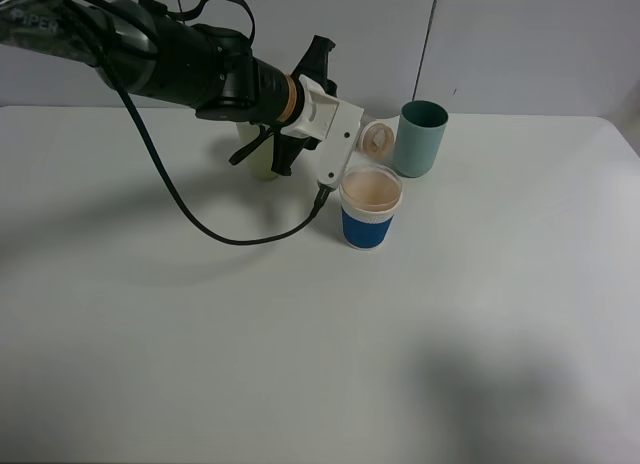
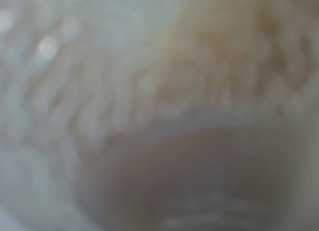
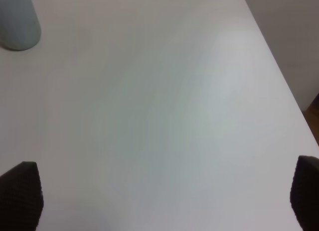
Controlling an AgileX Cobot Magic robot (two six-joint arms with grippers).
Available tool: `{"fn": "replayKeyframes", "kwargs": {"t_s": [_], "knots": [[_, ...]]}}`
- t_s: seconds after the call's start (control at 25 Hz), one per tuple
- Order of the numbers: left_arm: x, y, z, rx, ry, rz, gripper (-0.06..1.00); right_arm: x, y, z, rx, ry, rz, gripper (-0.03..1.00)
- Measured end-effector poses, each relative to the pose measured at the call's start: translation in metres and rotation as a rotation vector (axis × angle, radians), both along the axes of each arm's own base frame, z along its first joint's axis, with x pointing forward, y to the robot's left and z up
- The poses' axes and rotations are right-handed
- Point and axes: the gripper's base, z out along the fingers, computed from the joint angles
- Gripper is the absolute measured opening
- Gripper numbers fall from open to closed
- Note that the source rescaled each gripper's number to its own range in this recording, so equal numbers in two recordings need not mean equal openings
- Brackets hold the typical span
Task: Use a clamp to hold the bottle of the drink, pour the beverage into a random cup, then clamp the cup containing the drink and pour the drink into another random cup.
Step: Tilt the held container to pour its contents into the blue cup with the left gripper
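1. On the white table (image 1: 200, 364), toward its far side, a blue cup (image 1: 369, 216) and a teal cup (image 1: 421, 136) were recorded upright. They stood near each other, the teal cup behind and to the right of the blue one. Whether they touched could not be told.
2. A pale pinkish-beige drink was noted in the blue cup, its surface close to the rim. The inside of the teal cup was seen only as dark, so its contents could not be determined.
3. The bottle (image 1: 378, 139) was observed tilted and clear of the table, largely hidden behind the left gripper (image 1: 320, 119). Its round end, beige inside, was placed just over the far rim of the blue cup and just beside the teal cup. A pale yellow-green part was seen on the other side of the gripper.
4. The left gripper was recorded as clamped on the bottle. The finger contact itself was masked by the white camera mount (image 1: 335, 134).
5. The left wrist view was found wholly blurred. Only beige and pale grey-green patches were registered at very close range.
6. A black cable (image 1: 190, 209) was seen looping from the left arm down toward the table and up to the mount.
7. The right gripper (image 3: 162, 193) was recorded spread wide, with only bare table visible between its black fingertips (image 3: 20, 196). The teal cup (image 3: 17, 22) was seen partly cropped and well apart from it.
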Motion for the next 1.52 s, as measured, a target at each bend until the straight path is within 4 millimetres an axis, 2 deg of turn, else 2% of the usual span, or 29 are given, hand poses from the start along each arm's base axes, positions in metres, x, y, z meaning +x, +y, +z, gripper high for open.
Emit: {"fn": "replayKeyframes", "kwargs": {"t_s": [0.44, 1.0, 1.52], "knots": [[-0.0017, 0.0013, -0.0033, 0.024, -0.003, -0.015, 0.0, 0.0, 0.0, 0.0, 0.0, 0.0, 0.0, 1.0], [-0.0012, 0.0022, -0.0035, 0.144, -0.087, -0.115, 0.0, 0.0, 0.0, 0.0, 0.0, 0.0, 0.0, 1.0], [-0.0009, 0.002, -0.0029, 0.157, -0.098, -0.128, 0.0, 0.0, 0.0, 0.0, 0.0, 0.0, 0.0, 1.0]]}}
